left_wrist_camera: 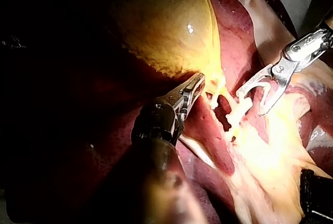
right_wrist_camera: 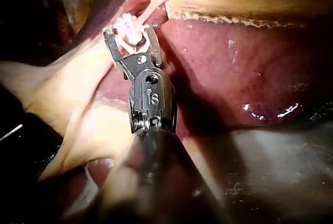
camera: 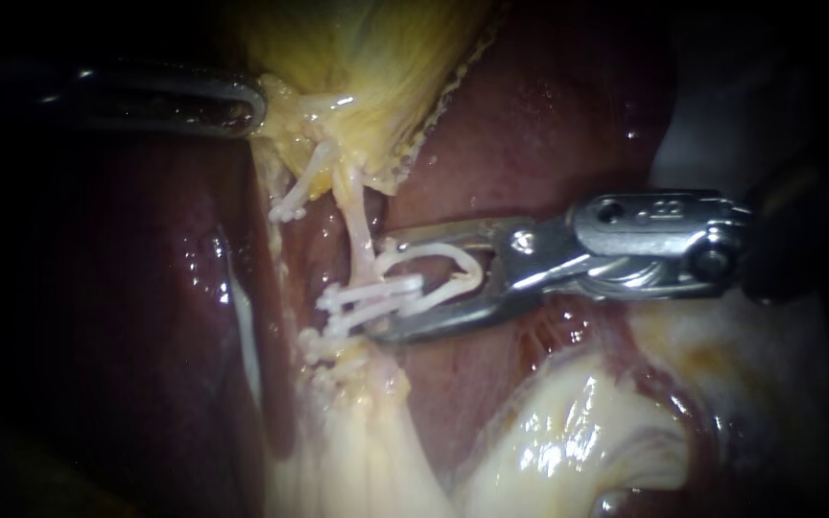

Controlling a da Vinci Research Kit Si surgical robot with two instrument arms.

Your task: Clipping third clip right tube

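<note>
Endoscope view: right instrument (camera: 383, 286) comes in from the right w/ its jaws standing wide apart, and an open clip (camera: 453, 257) sits between them, touched by both jaws, so it's holding that clip, not clamped down. The clip's free ends reach the right tube (camera: 361, 225), the pale strand running down from the gallbladder (camera: 367, 58) neck. Can't tell if the tube is actually inside the clip's legs or just beside them, tbh.

Just below that spot on the same tube there's a bunch of closed clips (camera: 376, 295), lying right against the lower jaw. One more white clip (camera: 285, 209) sits on the other, shorter strand further left.

Left instrument (camera: 247, 101) comes in at upper left, jaws clenched on the edge of the gallbladder right by the neck. Left wrist view shows the same: left instrument (left_wrist_camera: 197, 83) pinched on the yellow gallbladder (left_wrist_camera: 166, 26) rim, right instrument (left_wrist_camera: 251, 103) spread open beyond it.

Right wrist view: right instrument (right_wrist_camera: 129, 30) w/ white clip material between the spread jaws, dark red liver (right_wrist_camera: 234, 63) beside it. The liver (camera: 530, 115) is behind everything in the endoscope view too, w/ pale fatty tissue (camera: 568, 432) lower down.
</note>
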